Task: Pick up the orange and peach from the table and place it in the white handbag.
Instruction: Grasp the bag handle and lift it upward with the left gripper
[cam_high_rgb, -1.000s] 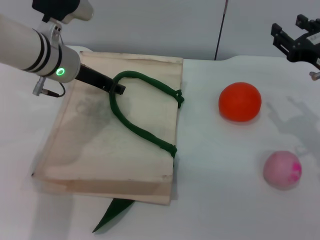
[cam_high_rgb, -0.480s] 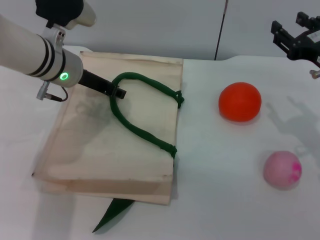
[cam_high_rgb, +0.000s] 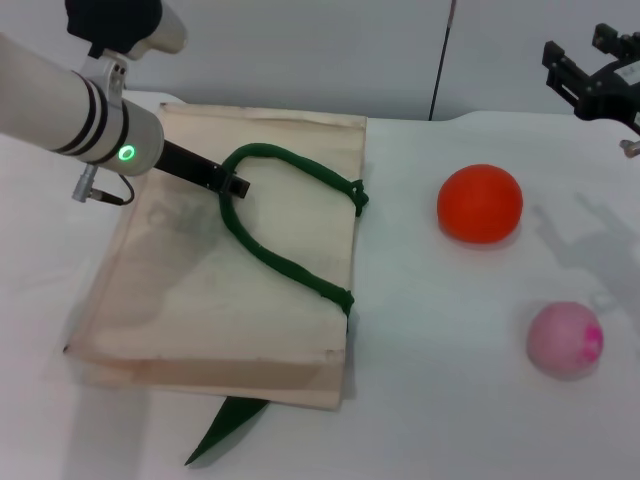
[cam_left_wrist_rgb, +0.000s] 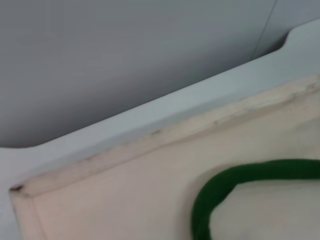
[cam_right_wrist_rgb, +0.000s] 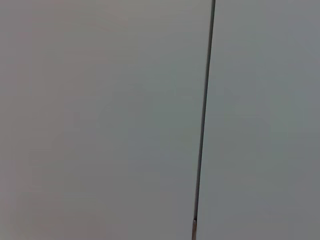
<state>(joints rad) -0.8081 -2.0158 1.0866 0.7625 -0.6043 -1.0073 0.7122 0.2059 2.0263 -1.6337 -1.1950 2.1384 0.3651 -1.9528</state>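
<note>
The white handbag (cam_high_rgb: 200, 300) lies flat on the left of the table, its green rope handle (cam_high_rgb: 280, 262) looped over its top face. My left gripper (cam_high_rgb: 236, 184) reaches in from the upper left, its dark tip at the handle's left bend. The left wrist view shows the handbag's (cam_left_wrist_rgb: 125, 195) far edge and a curve of the handle (cam_left_wrist_rgb: 220, 185). The orange (cam_high_rgb: 480, 203) rests on the table right of the bag. Nearer and farther right sits the peach (cam_high_rgb: 565, 339). My right gripper (cam_high_rgb: 592, 75) hangs open high at the far right, well apart from both fruits.
A green strap (cam_high_rgb: 225, 425) sticks out from under the bag's near edge. The white table (cam_high_rgb: 430, 400) runs back to a grey wall, which is all the right wrist view shows, crossed by a dark vertical seam (cam_right_wrist_rgb: 202, 125).
My left arm has shifted slightly down and to the right, with its tip staying at the handle's bend. The fruits, the bag and the right arm have not moved.
</note>
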